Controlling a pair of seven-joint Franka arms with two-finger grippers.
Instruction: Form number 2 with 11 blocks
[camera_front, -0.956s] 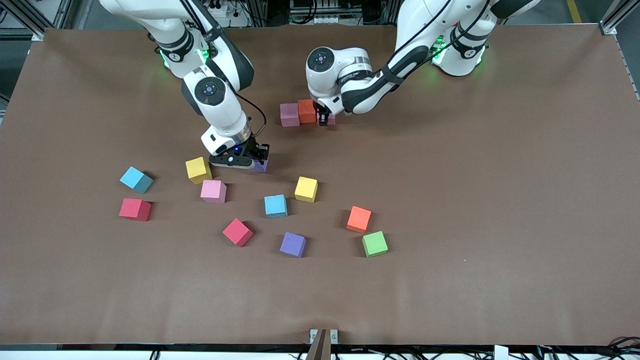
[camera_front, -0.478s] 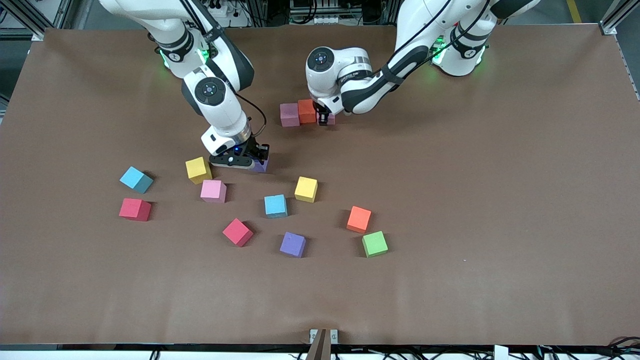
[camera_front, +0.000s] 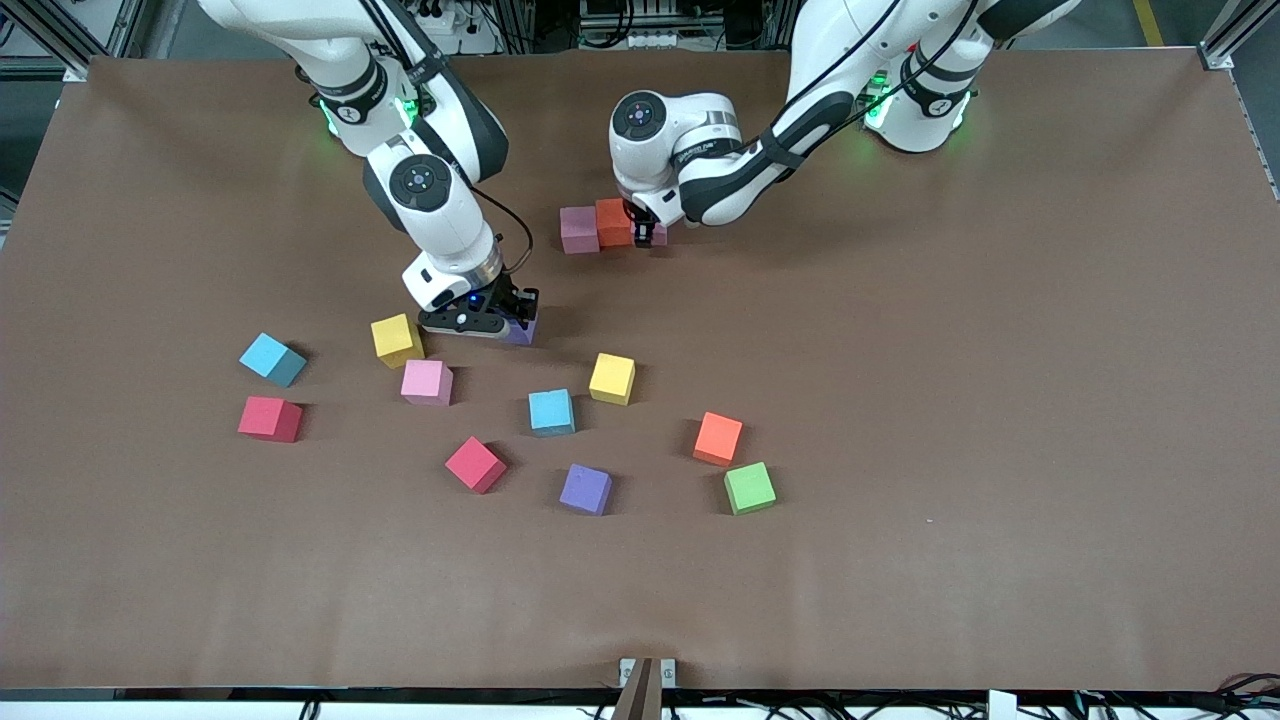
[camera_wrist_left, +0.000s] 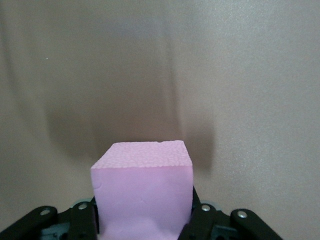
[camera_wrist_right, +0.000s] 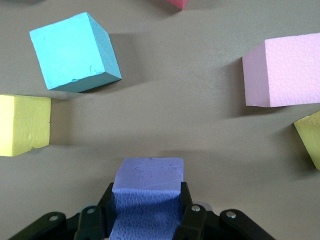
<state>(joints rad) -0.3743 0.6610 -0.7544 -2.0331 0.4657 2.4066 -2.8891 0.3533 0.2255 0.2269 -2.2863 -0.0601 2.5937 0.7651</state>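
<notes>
Both pairs of jaws pinching foam cubes. Left gripper (camera_wrist_left: 142, 220) clamped on a pink block (camera_wrist_left: 142, 187), fingers (camera_wrist_left: 200, 222) pressing its two side faces, low at the table beside the orange block (camera_front: 612, 222) of the started row. Right gripper (camera_wrist_right: 145, 215) clamped on a purple block (camera_wrist_right: 147, 192) in the same way, up in the air above the loose cubes.

Started row of the number 2 near the robots' bases: a dull pink block (camera_front: 578, 229), the orange one touching it, then the held pink one at the end toward the left arm's side.

Loose blocks nearer to the front camera: pink (camera_front: 427, 382), light blue (camera_front: 551, 412), yellow (camera_front: 612, 378), red (camera_front: 475, 464), purple (camera_front: 585, 489), orange (camera_front: 718, 438), green (camera_front: 750, 488), plus light blue (camera_front: 272, 359) and red (camera_front: 269, 418) toward the right arm's end.

Probably very light and soft; foam seems to dent a little under the fingers, matte surface likely not slippery. Best hold: two flat parallel faces, mid-height, gentle squeeze.
</notes>
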